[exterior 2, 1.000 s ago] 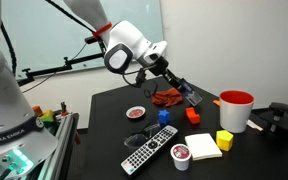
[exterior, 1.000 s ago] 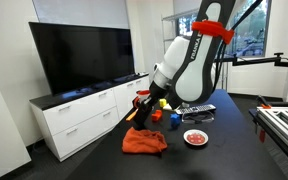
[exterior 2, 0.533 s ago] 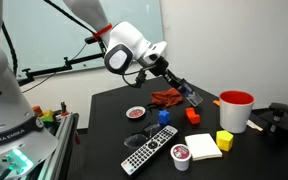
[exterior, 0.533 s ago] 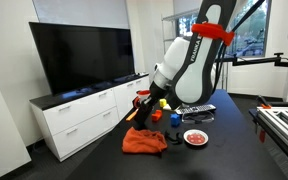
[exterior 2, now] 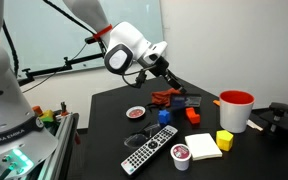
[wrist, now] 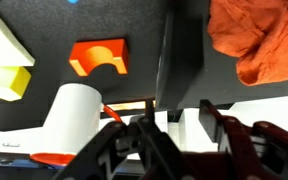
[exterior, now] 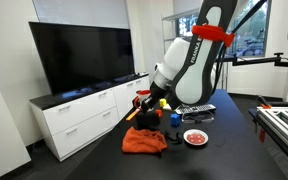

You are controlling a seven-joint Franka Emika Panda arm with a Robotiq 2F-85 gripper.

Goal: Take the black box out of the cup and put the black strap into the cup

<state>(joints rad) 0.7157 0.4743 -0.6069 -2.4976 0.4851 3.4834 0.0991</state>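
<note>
The black box lies flat on the black table just right of the orange cloth. In the wrist view the black box stretches away from my gripper, whose jaws stand apart on either side of its near end without touching it. My gripper hangs open just above the box. The red cup with a whitish body stands upright at the table's right side, and the cup is also in the wrist view. A dark looped thing, possibly the black strap, lies near the remote.
An orange arch block, a yellow block, a blue block and a white pad are scattered on the table. A remote, a small can and a red dish lie nearer the front.
My jaws have spread and let the black box go. It hung tilted in the gripper before and now lies on the table beside the cloth.
</note>
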